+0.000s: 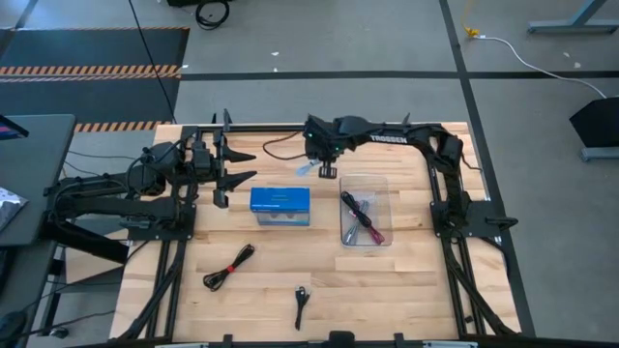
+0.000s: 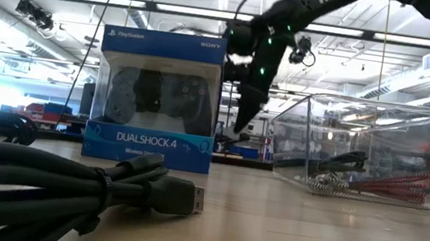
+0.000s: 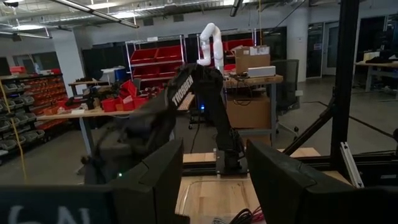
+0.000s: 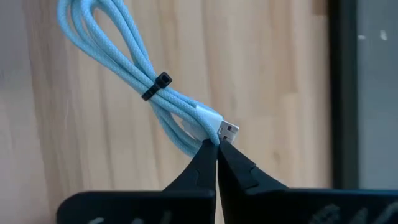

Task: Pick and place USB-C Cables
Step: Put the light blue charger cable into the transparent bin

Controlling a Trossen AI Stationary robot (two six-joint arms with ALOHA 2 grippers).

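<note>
The task is partly complete — three bundled cables (image 1: 360, 215) lie in the clear plastic tray (image 1: 383, 184), the right gripper (image 4: 217, 148) pinches a light-blue cable (image 4: 134, 70) near the tray's far edge, two black cables (image 1: 228, 268) remain on the table (image 1: 387, 280), and the left gripper (image 1: 235, 178) waits spread wide.

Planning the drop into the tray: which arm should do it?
Right. Its end effector is shut on the light-blue bundled cable, beside the clear plastic tray. The left end effector is open, farther away.
</note>
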